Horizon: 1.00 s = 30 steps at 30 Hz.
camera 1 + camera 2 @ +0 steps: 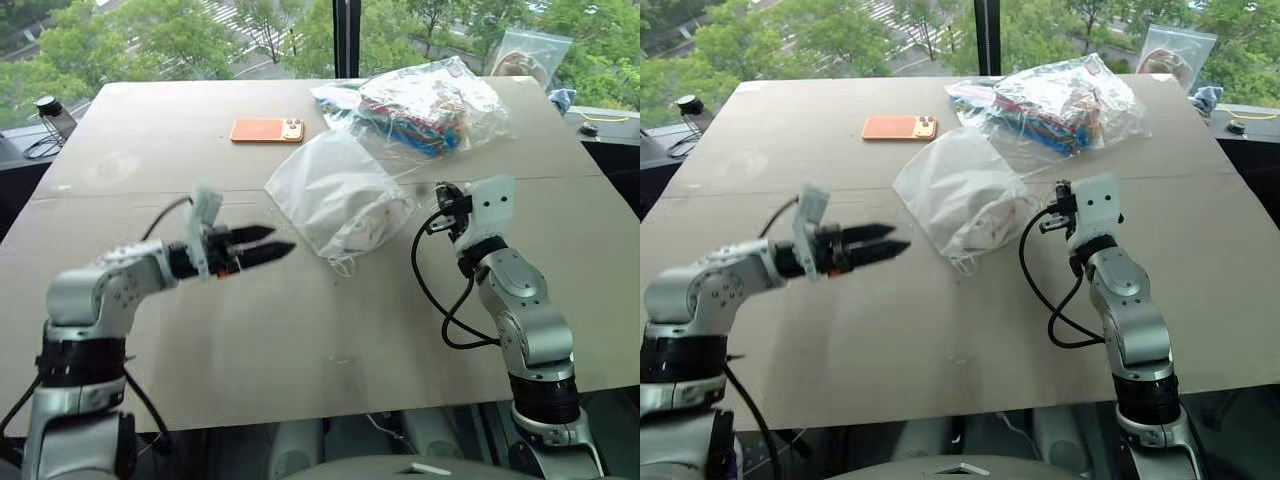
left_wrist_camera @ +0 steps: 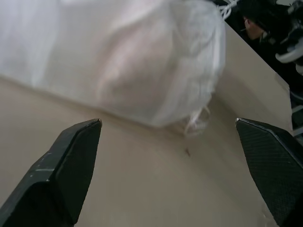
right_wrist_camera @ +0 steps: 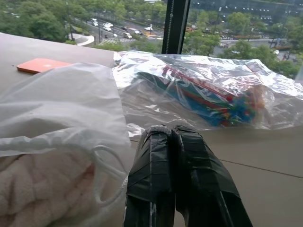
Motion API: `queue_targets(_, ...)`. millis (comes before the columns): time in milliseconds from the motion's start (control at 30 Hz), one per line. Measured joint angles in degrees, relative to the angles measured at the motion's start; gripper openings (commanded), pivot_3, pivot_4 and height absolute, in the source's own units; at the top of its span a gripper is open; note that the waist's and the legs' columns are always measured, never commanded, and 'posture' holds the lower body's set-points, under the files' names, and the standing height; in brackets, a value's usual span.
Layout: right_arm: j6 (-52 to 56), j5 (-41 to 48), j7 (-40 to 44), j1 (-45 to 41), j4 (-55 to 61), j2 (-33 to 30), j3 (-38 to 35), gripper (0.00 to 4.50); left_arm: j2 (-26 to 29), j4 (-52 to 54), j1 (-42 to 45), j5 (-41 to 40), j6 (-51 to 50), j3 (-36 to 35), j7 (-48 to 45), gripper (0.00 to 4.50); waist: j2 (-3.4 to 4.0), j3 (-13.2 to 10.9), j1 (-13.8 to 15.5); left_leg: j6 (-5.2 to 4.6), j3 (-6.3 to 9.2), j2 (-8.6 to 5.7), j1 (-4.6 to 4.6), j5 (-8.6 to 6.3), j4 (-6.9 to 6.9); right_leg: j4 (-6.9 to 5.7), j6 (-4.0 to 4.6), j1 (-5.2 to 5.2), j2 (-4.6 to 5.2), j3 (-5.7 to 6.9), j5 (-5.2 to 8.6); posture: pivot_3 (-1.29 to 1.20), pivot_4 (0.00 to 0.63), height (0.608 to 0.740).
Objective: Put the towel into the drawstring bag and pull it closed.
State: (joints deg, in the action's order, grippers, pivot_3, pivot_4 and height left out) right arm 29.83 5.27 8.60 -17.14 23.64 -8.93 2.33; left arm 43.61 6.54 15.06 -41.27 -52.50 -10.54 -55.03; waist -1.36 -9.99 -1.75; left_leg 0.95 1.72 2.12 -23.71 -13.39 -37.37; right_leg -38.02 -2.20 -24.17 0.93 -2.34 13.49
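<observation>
Bulging with the towel [image 3: 33, 189], the drawstring bag [image 1: 335, 195] lay mid-frame; left gripper [image 1: 262, 245] fingers were apart, right gripper [image 3: 177, 156] fingers together, holding the bag's cord. Loose cords risked leaving the mouth unclosed.

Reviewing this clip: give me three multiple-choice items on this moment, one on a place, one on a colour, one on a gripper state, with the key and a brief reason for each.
1. Where is the towel?
A. Inside the drawstring bag
B. On the phone
C. In the left gripper

2. What colour is the phone on the table?
A. Black
B. Orange
C. Green

3. How do the two grippers stand?
A. Both open
B. Left shut, right open
C. Left open, right shut

Key: 1 A, the ribbed cloth shows through the sheer fabric behind the corded mouth. 2 B, its back is plainly orange. 3 C, the left gripper has its fingers wide apart short of the bag, while the right gripper has its fingers pressed together.
</observation>
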Motion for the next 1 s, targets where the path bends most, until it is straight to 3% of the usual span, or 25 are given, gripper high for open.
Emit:
queue_targets(333,0.3,0.5,1.3,-1.1,0.0,-0.9,-0.2,0.0,-15.0,6.2,-1.5,7.6,4.7,7.8,15.8,4.42,-0.01,0.0,0.9,0.0,-0.01,-0.02,0.04,0.01,-0.08,-0.07,0.0,0.03,-0.05,-0.03,-0.02,0.0,0.15,0.74)
queue_targets(567,1.2,0.5,1.4,-1.0,0.1,-1.4,-0.5,0.0,-19.4,6.9,0.7,14.3,6.5,11.7,25.1,4.42,0.06,0.1,0.9,0.0,-0.02,-0.01,0.21,0.01,-0.07,-0.08,0.0,0.2,-0.06,-0.05,-0.02,0.0,0.15,0.74)
queue_targets(867,1.3,0.5,1.0,-0.5,0.3,-1.3,-0.5,0.0,-18.9,9.1,1.5,22.2,7.4,17.9,29.5,4.42,0.07,0.1,0.8,-0.01,-0.08,-0.01,0.79,0.0,-0.04,-0.08,-0.02,0.73,-0.09,-0.13,0.01,0.0,0.15,0.74)
queue_targets(1000,1.4,0.4,1.0,-0.3,0.5,-1.4,-0.6,0.0,-15.1,9.8,0.8,22.8,8.5,17.8,26.7,4.42,0.08,0.1,0.6,0.0,-0.1,0.02,0.79,0.0,0.04,-0.07,0.0,0.69,-0.13,-0.17,0.01,0.0,0.15,0.74)
